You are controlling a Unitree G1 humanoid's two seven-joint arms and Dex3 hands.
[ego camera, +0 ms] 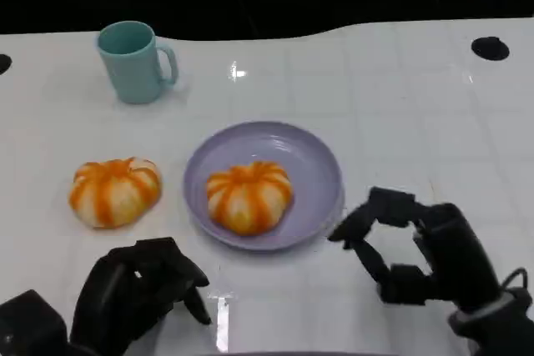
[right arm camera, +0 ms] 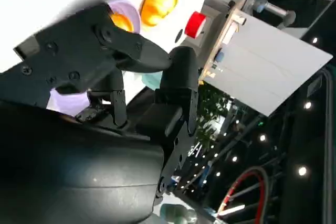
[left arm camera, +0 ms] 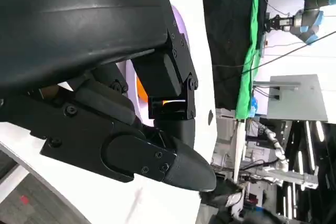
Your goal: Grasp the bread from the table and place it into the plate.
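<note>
- Two hands of mine sit nearest, low over the table's (ego camera: 400,106) front edge. My left hand (ego camera: 138,293) holds nothing, its fingers curled downward and loosely apart; I judge it parked close to its side's work.
- My right hand (ego camera: 409,248) is also empty, thumb and fingers curled in a nearly closed ring just beside the rim of the plate (ego camera: 321,164), apart from it as far as I can tell. That shape looks to me like a hand with nothing to carry.
- One bread (ego camera: 249,196) lies inside the plate, slightly toward my side of its middle, so that part of the job looks done.
- Another bread (ego camera: 114,191) rests on the bare table just left of the plate, not touching it, directly beyond my left hand. I judge it the next thing to grasp, and the left hand the natural one for it.
- Farther back on the left stands a teal mug (ego camera: 133,62), upright, handle turned right, well apart from the bread and out of any reach path.
</note>
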